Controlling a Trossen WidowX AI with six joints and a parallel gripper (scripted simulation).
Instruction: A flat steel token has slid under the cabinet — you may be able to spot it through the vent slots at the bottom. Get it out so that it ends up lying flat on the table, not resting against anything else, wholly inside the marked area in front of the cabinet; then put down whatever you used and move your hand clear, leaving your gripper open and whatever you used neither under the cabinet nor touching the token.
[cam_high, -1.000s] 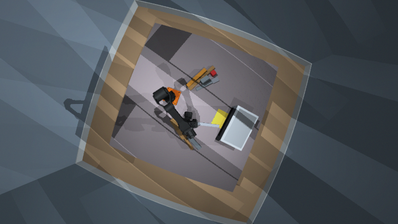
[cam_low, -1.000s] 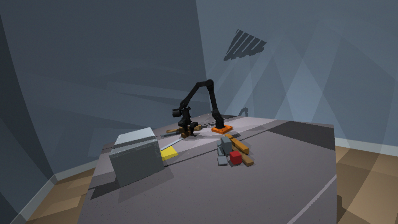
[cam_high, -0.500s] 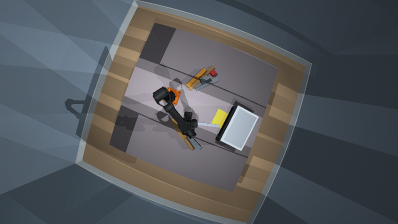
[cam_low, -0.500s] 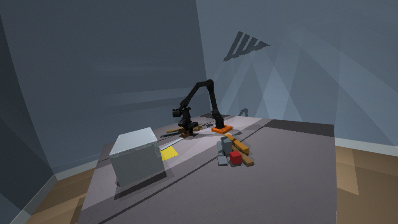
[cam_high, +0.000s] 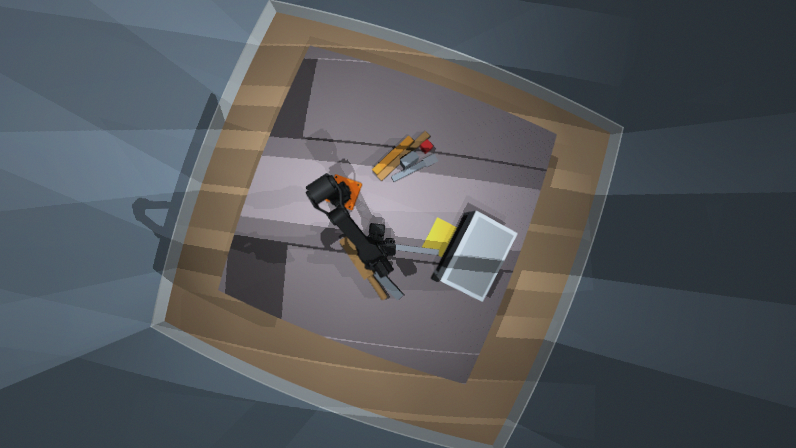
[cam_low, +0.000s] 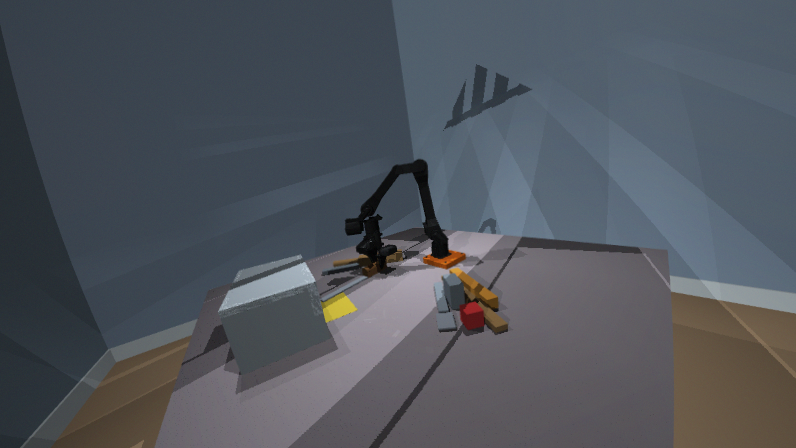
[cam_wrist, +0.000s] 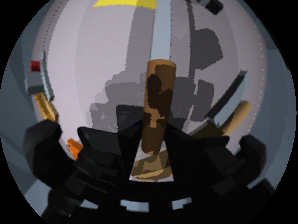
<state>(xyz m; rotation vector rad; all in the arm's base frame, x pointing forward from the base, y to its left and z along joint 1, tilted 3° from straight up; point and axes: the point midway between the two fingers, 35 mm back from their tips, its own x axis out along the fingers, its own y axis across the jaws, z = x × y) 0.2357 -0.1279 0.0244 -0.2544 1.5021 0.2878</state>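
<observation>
Token whereabouts first: I can't pick the steel piece out in any view, so I can't say exactly where it lies. Over to my claw (cam_high: 389, 247) (cam_low: 379, 268) (cam_wrist: 155, 122), and it's clamped on the brown handle (cam_wrist: 160, 82) of a long tool, fingers partly apart with the grip between them. Out ahead runs the flat grey blade (cam_high: 416, 249) (cam_low: 346, 287) (cam_wrist: 161, 32), low over the table (cam_high: 389, 328) (cam_low: 573, 345) (cam_wrist: 90, 45), its far end right up by the dark front of the pale cabinet (cam_high: 480, 256) (cam_low: 281, 328). Yellow marked area (cam_high: 437, 232) (cam_low: 339, 307) (cam_wrist: 127, 3) sits in front of that cabinet, the blade passing along one side of it! Beside the claw, another wooden handle (cam_high: 378, 287) (cam_wrist: 237, 118) lies next to a grey strip (cam_high: 391, 286) (cam_wrist: 231, 104). Across the table, near the orange base plate (cam_high: 356, 184) (cam_low: 460, 257) (cam_wrist: 73, 148), there's a red cube (cam_high: 426, 146) (cam_low: 471, 316) (cam_wrist: 35, 66) among orange-brown bars (cam_high: 393, 156) (cam_low: 479, 292) (cam_wrist: 46, 107) and grey pieces (cam_high: 409, 160) (cam_low: 453, 291) (cam_wrist: 34, 82).
</observation>
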